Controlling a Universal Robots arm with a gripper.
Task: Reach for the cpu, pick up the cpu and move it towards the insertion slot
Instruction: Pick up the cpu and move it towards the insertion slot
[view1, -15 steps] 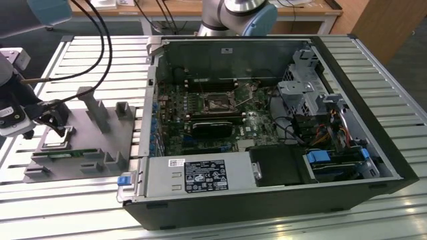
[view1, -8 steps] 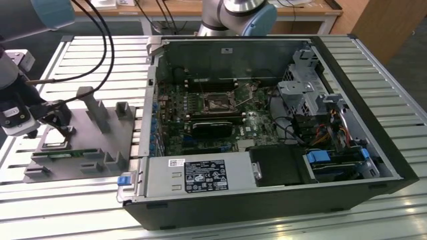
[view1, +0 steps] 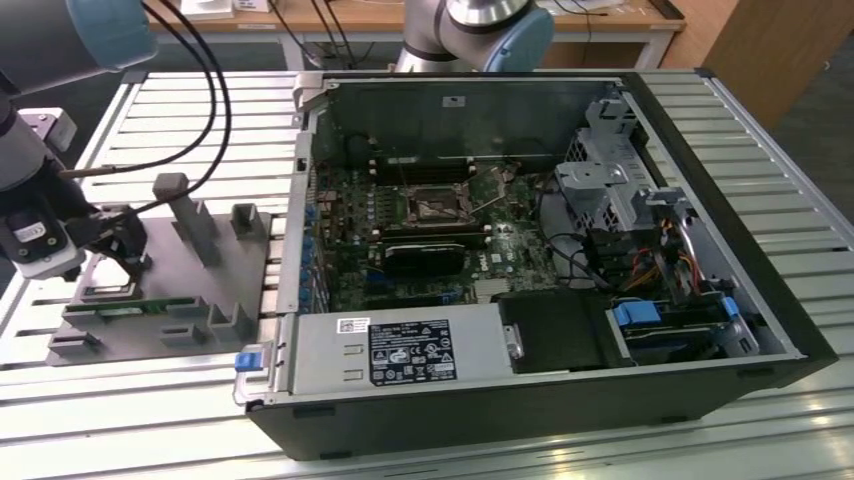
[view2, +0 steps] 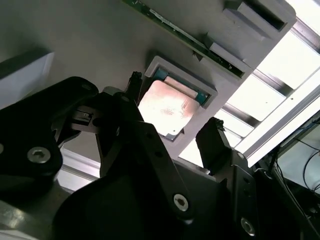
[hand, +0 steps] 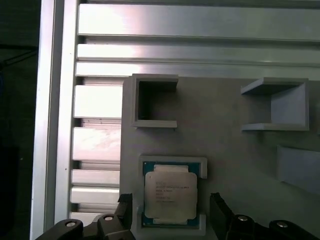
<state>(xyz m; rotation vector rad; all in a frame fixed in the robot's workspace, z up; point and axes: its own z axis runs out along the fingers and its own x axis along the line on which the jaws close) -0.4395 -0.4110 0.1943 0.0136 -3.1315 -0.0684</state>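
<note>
Grey fixture plate is where everything's happening for us, sitting on the slatted aluminium table to the exterior view's left of the open computer case. The cpu lies flat in its little square nest on that plate, silvery top up, and it doesn't look lifted at all. In the first wrist view it sits square inside the frame.

The gripper is right over it. Its jaws are spread wide, with one of the black fingers on each side of the chip. We can see a clear gap between chip and finger on both sides, so nothing is being pinched. The second wrist view tells the same story: cpu in the nest and a finger flanking it on either side, apart from it.

So by our reckoning the reach is basically done and the grab isn't. The pick-up and the whole carry are what's left.

The insertion slot is well apart from all this, in the middle of the green board inside the case, and from what we can see it's open. A green memory stick also lies on the fixture nearby, untouched.
</note>
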